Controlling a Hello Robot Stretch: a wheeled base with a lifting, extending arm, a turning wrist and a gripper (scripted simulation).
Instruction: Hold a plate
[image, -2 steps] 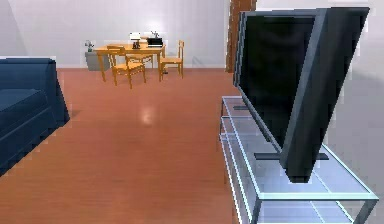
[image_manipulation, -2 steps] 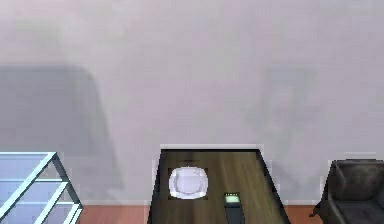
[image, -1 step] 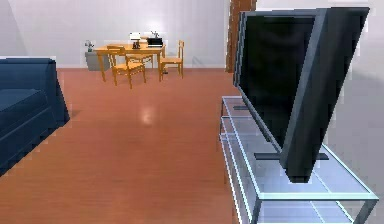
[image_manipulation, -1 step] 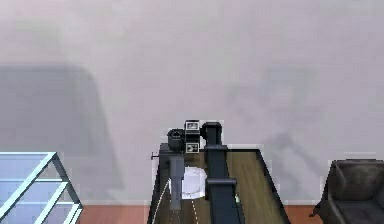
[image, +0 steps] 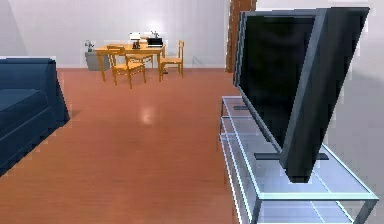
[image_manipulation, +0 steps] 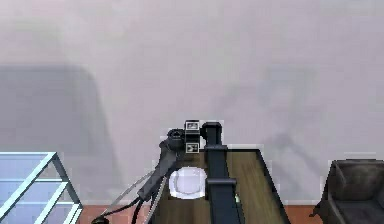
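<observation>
Past the far end of the arm (image_manipulation: 219, 175), claw (image_manipulation: 140, 192) angles down-left over the table (image_manipulation: 258, 190) edge. Can't tell finger spread, or whether it holds anything. White plate (image_manipulation: 187, 184) lies flat on the dark wooden table, just right of the claw, between it and the arm bar. Glass TV stand (image_manipulation: 30, 185) at lower left, dark armchair (image_manipulation: 355, 190) at right.
</observation>
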